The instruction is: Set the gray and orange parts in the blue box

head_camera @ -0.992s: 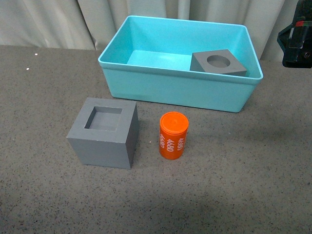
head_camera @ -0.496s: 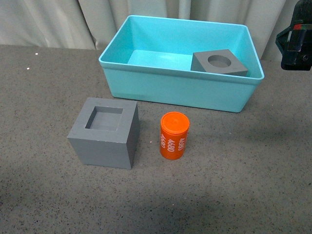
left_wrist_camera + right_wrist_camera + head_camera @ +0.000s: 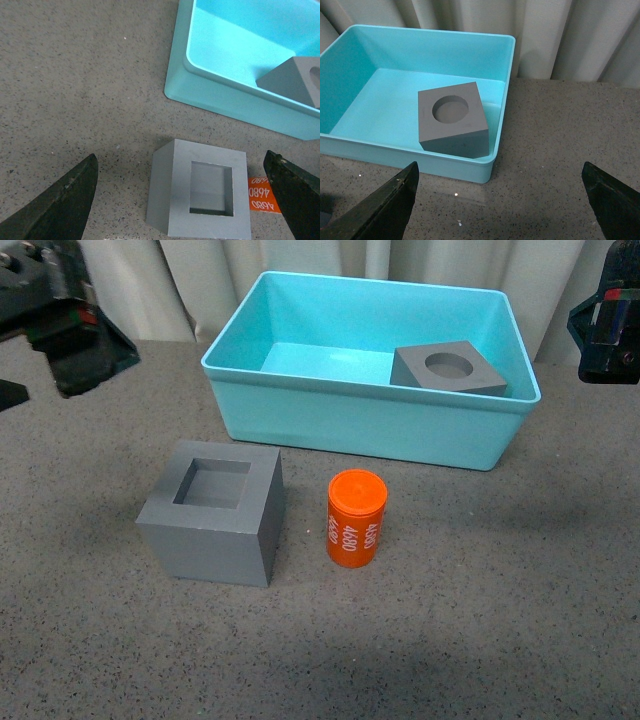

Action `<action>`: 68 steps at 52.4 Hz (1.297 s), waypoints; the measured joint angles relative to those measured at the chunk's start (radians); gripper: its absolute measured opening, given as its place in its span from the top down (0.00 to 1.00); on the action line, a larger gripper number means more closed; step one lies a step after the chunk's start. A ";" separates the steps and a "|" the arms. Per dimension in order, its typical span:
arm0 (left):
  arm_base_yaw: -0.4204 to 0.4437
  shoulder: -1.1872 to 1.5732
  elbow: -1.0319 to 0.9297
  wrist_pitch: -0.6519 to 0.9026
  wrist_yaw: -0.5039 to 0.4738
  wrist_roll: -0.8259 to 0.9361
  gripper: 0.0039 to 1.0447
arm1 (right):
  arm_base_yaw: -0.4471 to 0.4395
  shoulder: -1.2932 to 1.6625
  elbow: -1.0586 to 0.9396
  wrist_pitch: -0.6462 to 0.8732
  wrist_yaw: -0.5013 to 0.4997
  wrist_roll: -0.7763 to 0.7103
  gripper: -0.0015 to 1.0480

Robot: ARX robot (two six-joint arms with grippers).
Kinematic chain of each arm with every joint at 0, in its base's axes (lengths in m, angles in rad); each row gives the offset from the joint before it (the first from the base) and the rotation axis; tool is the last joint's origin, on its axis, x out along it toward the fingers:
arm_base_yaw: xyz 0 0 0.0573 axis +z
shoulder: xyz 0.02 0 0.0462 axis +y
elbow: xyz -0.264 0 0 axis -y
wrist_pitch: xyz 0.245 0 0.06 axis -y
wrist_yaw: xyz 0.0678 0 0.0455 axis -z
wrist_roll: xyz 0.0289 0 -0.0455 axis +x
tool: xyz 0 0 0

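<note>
You're hovering the left hand (image 3: 180, 160), spread wide, over the square-recess gray cube (image 3: 202, 192) on the worktop (image 3: 75, 75), and it's looking rigid, matte, probably light, inviting a squeeze across opposite flat sides.

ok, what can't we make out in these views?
Front view: left gripper is blurred and cut by the left edge; right gripper is cut by the right edge.
Left wrist view: orange cylinder is partly hidden behind the right gripper finger; round-recess cube is cut by the frame edge.
Right wrist view: blue box is partly cut by the frame edge.
</note>
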 joint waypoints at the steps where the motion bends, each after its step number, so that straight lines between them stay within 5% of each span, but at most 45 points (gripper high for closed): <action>1: -0.002 0.009 0.006 -0.003 0.003 0.002 0.06 | 0.000 0.000 0.000 0.000 0.000 0.000 0.09; 52: -0.029 0.349 0.193 -0.177 -0.001 0.270 0.06 | 0.000 0.000 0.000 0.000 0.000 0.000 0.09; 68: -0.041 0.356 0.214 -0.201 0.000 0.289 0.48 | 0.000 0.000 0.000 0.000 0.000 0.000 0.09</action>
